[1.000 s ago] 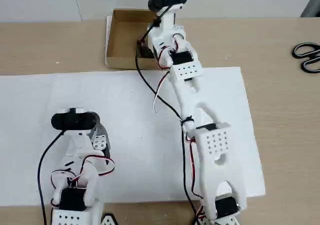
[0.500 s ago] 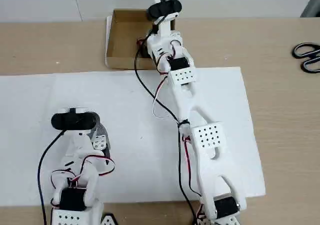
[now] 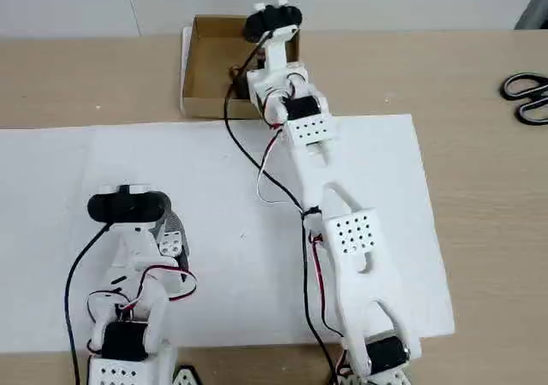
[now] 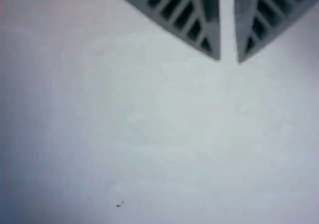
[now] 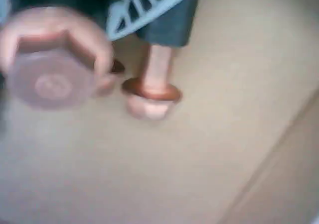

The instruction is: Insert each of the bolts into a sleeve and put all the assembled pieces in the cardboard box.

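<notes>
My right arm stretches across the white paper to the cardboard box [image 3: 199,56] at the back of the table. Over the box floor, my right gripper [image 5: 160,21] is shut on a dark sleeve [image 5: 172,29]. A pinkish bolt [image 5: 152,87] sticks out of the sleeve, flange end towards the cardboard. A second, round pink bolt head [image 5: 50,72] shows close beside it, blurred. In the high view the right gripper [image 3: 242,74] sits inside the box's right half. My left gripper [image 4: 227,58] hovers over bare paper with its ribbed fingers [image 4: 199,30] nearly touching and nothing between them.
The white paper sheet [image 3: 214,188] covers the middle of the wooden table. My left arm [image 3: 128,257] is folded at the near left edge. Black scissors [image 3: 527,97] lie at the far right. The box walls [image 3: 185,73] stand around the right gripper.
The right arm has swung leftward, carrying its wrist and the held piece farther over the box interior. The left arm has kept still.
</notes>
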Tool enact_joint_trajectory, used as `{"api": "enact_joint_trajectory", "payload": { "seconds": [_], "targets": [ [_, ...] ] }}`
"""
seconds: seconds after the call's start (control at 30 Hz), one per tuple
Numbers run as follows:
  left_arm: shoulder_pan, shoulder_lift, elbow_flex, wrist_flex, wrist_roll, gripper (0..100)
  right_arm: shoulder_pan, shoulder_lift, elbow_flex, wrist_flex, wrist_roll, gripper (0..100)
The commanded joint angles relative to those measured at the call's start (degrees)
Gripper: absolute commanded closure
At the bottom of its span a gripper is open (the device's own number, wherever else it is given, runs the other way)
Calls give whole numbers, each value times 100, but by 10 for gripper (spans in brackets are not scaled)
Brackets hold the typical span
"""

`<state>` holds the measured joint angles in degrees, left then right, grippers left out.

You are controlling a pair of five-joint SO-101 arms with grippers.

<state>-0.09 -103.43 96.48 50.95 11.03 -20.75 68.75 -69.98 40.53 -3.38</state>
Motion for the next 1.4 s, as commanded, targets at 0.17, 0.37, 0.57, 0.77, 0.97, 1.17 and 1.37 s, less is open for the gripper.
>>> {"api": "enact_joint_trajectory", "payload": {
  "seconds": [0.17, 0.37, 0.57, 0.77, 0.97, 1.17, 1.37],
  "targets": [
    [18, -79, -22, 26, 53, 993, -84, -295, -765, 567, 88, 743],
    [18, -79, -22, 26, 53, 993, -57, -303, -1116, 716, 88, 724],
    [18, -79, -22, 26, 53, 993, -57, -303, -1609, 725, 88, 724],
    [18, -79, -22, 26, 53, 993, -57, -303, -2497, 1569, 62, 725],
    [18, -79, -22, 26, 53, 993, 57, -558, -2646, 2167, 53, 725],
    [18, -79, -22, 26, 53, 993, 119, -1033, -2637, 2308, 53, 904],
    [18, -79, -22, 26, 53, 993, 259, -1341, -2637, 2615, 44, 975]
  ]
}}
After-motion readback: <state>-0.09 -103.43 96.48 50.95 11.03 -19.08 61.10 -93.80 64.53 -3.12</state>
